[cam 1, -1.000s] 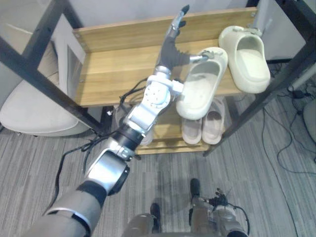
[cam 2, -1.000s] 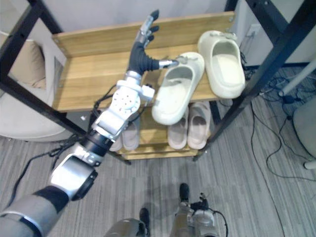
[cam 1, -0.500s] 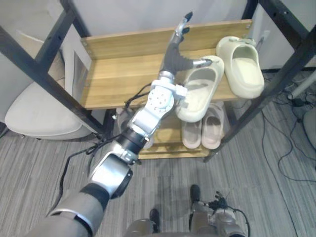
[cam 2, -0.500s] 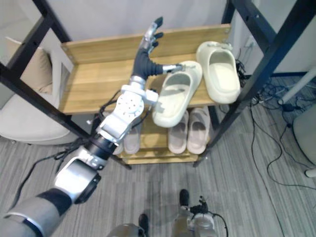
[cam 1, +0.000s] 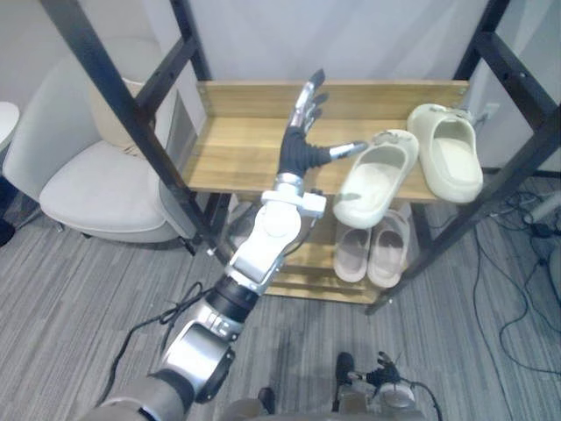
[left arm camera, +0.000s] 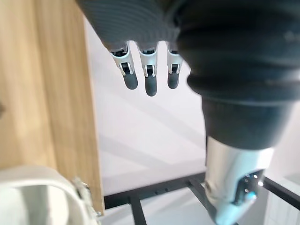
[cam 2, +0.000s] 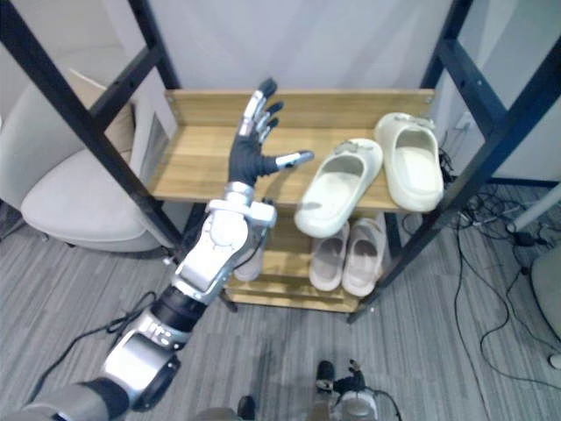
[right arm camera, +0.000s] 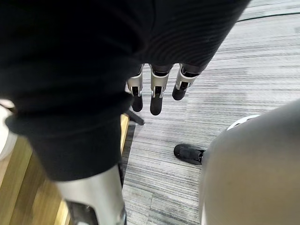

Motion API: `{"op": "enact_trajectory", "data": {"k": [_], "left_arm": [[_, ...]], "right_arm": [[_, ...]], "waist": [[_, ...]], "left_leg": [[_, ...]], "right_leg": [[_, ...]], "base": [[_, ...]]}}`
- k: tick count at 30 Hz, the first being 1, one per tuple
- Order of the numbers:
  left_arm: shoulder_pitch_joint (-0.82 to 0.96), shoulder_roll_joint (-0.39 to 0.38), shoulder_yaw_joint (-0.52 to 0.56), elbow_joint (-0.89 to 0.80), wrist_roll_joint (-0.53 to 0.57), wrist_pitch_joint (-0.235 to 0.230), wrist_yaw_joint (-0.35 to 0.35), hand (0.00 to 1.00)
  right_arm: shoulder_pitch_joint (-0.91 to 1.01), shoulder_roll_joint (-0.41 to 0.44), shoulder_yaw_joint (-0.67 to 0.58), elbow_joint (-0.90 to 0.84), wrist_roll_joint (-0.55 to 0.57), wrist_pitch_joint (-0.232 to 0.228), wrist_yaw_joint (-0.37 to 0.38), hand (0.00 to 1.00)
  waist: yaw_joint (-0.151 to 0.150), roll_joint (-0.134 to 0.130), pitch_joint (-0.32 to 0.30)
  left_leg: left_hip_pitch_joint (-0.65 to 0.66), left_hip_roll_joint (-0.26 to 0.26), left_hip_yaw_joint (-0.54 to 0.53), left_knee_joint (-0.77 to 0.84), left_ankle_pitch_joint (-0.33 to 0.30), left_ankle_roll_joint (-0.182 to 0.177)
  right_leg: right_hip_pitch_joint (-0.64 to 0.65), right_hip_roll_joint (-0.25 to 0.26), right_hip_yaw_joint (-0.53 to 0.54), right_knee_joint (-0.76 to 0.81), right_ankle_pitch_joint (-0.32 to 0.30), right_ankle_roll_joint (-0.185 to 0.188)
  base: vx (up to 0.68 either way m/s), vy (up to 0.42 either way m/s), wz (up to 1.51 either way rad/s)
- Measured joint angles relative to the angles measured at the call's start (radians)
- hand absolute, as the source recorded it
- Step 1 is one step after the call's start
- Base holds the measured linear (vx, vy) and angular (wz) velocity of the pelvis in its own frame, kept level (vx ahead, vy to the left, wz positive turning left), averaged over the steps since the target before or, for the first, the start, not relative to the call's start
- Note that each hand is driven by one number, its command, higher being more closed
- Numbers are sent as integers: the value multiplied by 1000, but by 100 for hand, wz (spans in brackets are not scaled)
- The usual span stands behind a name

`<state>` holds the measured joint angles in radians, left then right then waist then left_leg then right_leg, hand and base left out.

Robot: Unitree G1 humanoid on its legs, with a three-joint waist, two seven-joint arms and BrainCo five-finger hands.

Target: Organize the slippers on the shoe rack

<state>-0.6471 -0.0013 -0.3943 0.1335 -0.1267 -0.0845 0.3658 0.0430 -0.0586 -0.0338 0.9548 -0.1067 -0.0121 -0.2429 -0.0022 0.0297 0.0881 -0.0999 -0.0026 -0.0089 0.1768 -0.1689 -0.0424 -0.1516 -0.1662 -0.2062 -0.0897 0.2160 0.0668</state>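
So, left hand (cam 1: 303,153) spread wide, empty, over the rack's (cam 1: 237,153) top shelf. Slipper (cam 1: 377,180) overhangs the front edge near its right corner. Right hand (right arm camera: 157,93) hangs loose.

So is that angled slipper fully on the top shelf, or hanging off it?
Hanging off: the angled slipper lies askew, and its near end juts past the front edge of the top shelf.

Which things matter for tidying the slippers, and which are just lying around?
Job: askew cream foam slipper; straight cream foam slipper; beige slipper pair below; wooden shoe rack; open left robot hand.
Lying about: white padded chair; grey striped carpet.
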Motion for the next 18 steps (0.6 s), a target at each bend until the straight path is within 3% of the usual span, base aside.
{"op": "enact_trajectory", "data": {"k": [18], "left_arm": [[89,-78,-146,26,-35,3,-69,0]], "right_arm": [[23,31,51,-39,0,6,-17,0]], "waist": [[13,-40,-24]], "left_leg": [[-2,14,-55,-2,16,-14]], "right_leg": [[31,5,-70,0,-18,-12]], "base": [[2,-11,10]]}}
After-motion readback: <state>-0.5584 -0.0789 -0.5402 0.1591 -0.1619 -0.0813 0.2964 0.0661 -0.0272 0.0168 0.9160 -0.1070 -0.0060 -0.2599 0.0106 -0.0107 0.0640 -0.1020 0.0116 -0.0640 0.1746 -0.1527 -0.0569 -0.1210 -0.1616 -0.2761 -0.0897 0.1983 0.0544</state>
